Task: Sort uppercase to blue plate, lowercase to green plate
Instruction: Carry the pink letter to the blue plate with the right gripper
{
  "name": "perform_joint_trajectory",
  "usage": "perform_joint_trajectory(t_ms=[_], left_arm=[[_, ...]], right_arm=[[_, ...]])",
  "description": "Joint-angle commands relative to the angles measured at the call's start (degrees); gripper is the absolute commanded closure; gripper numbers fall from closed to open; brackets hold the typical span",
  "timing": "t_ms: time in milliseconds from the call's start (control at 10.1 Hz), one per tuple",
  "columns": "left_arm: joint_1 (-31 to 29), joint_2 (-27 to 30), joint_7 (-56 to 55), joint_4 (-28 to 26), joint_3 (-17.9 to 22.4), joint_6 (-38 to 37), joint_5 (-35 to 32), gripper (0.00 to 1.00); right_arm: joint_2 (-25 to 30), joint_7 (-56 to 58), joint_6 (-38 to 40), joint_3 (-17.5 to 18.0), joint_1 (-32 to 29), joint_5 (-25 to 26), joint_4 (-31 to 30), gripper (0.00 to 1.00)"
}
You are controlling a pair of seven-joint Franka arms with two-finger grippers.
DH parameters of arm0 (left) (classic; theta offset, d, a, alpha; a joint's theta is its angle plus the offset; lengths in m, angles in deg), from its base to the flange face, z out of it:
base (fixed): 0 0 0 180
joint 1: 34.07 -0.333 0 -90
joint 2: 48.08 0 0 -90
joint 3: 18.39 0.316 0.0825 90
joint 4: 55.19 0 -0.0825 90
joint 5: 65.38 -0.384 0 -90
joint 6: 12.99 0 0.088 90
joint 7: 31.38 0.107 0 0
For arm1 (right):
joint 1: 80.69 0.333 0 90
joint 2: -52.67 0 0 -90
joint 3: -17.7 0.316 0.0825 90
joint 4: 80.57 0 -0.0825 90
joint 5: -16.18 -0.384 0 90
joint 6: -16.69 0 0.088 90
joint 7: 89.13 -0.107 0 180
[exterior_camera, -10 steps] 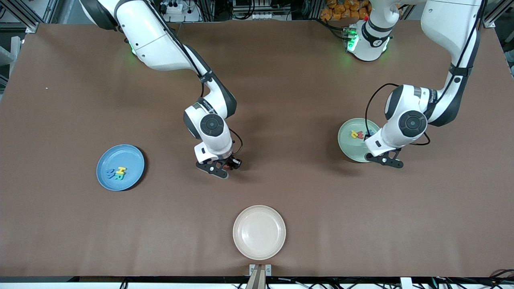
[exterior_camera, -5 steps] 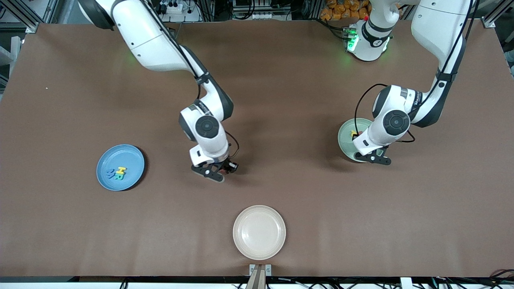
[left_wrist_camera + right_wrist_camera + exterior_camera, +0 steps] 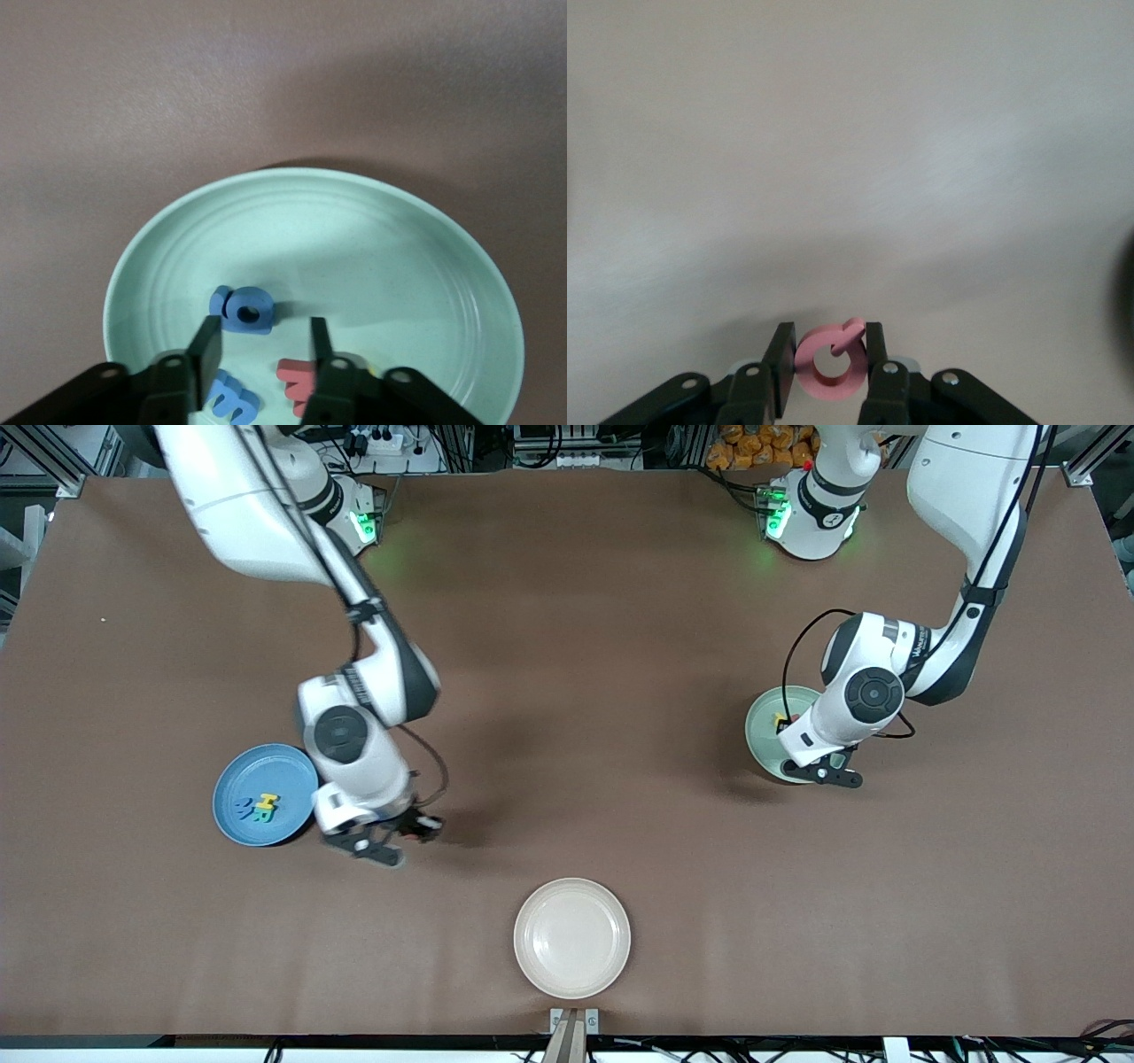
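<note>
Over the green plate (image 3: pixel 769 735) you see the left gripper (image 3: pixel 259 350) with its jaws apart and holding nothing; a blue g (image 3: pixel 242 309), a blue m (image 3: pixel 232 398) and a red w (image 3: pixel 295 381) lie in that plate. Just beside the blue plate (image 3: pixel 266 771), over the tabletop (image 3: pixel 620 646), the right gripper (image 3: pixel 830 359) is closed on the pink Q (image 3: pixel 830 359)

On the blue plate (image 3: pixel 232 779) the yellow foam letter (image 3: pixel 268 802) reads H; on the green plate (image 3: pixel 400 239), the blue letter (image 3: pixel 243 309) reads as a g; nothing else legible.
</note>
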Motion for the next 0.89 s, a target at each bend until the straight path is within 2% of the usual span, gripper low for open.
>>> perform_joint_trajectory(t_ms=[0,296,592,691,789], left_arm=[[-0.5,2.7,-0.4,-0.3,-0.2,-0.2,-0.2,0.47],[-0.6,5.7,-0.8,1.8,-0.5,-5.0,1.3,0.48],[-3.1,9.4,-0.8,8.3,-0.4,-14.4,7.9,0.47],[-4.3,10.1,-0.8,11.5,-0.4,-17.3,8.4,0.47],[-5.4,10.1,-0.7,15.1,-0.4,-20.4,8.5,0.47]], right_arm=[[4.4,12.4,3.5,1.0,-6.3,0.6,-2.6,1.00],[6.8,26.4,7.9,0.8,-13.9,0.6,-5.5,1.00],[7.7,27.3,8.1,0.8,-17.7,1.1,-10.8,1.00],[8.7,27.3,6.8,0.8,-18.1,1.1,-13.4,0.73],[9.4,27.3,3.3,0.8,-18.9,1.1,-16.8,0.15]])
